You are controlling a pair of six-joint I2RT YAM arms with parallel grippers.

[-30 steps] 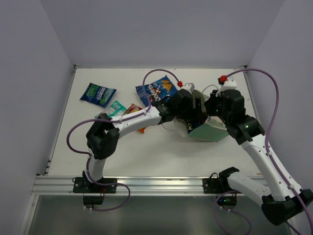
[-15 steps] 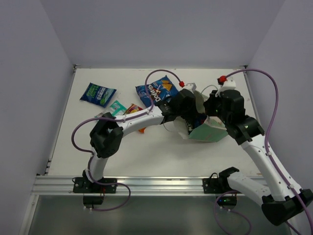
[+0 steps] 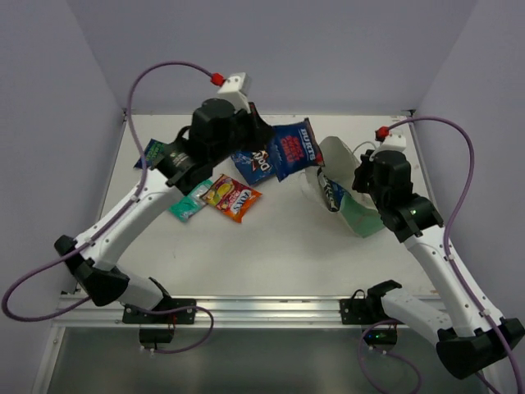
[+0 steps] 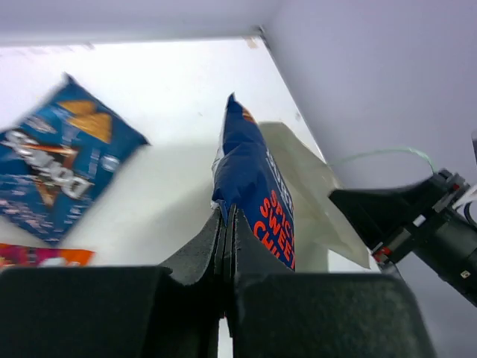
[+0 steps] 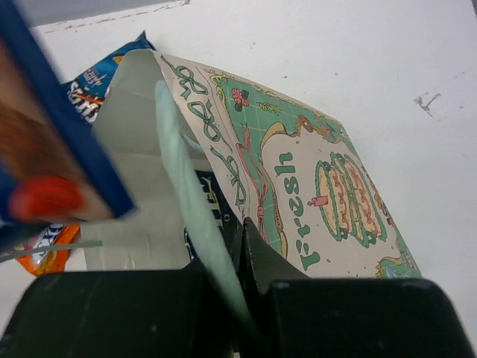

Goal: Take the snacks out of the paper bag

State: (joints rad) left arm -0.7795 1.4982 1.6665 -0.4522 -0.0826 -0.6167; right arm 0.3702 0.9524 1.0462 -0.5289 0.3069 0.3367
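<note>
My left gripper (image 3: 269, 141) is shut on a corner of a dark blue snack packet (image 3: 296, 148) with red lettering and holds it in the air, left of the paper bag (image 3: 358, 215). In the left wrist view the jaws (image 4: 227, 216) pinch the packet (image 4: 253, 186) above the bag (image 4: 317, 186). My right gripper (image 5: 240, 224) is shut on the bag's printed side wall (image 5: 320, 186), holding its mouth open toward the left. Another dark packet (image 5: 206, 200) lies inside. A blue Doritos packet (image 3: 253, 164), a red-yellow one (image 3: 230, 197) and a teal-white one (image 3: 187, 205) lie on the table.
A further blue packet (image 3: 152, 152) lies at the far left, partly behind my left arm. Purple-grey walls close the table on three sides. The right arm's forearm (image 4: 428, 227) stands just beyond the bag in the left wrist view.
The left gripper was open inside the bag, shut on the dark blue packet, then rose up and to the left with it. The right gripper kept its hold as the bag opened wider.
</note>
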